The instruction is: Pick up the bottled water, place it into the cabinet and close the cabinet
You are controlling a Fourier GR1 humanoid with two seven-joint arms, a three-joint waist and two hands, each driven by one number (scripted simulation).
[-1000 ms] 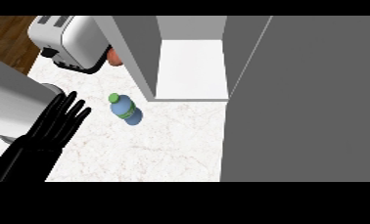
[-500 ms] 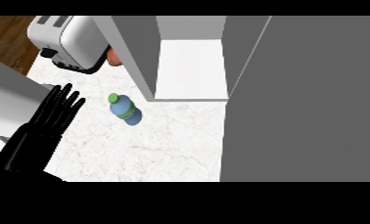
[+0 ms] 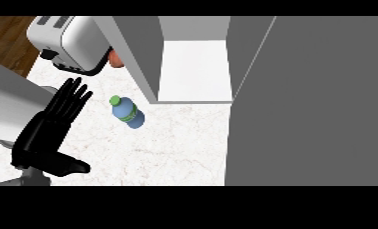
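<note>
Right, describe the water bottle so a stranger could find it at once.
Start at the open cabinet standing on the white marble counter. Just left of its front lower corner stands the bottle, between the cabinet and the left hand. It is the only small blue thing with a green cap; the toaster behind is silver and far larger.

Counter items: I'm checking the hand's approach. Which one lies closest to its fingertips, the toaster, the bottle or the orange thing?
The bottled water, blue with a green cap, just right of the left hand's fingertips. The toaster and the orange object sit farther back.
</note>
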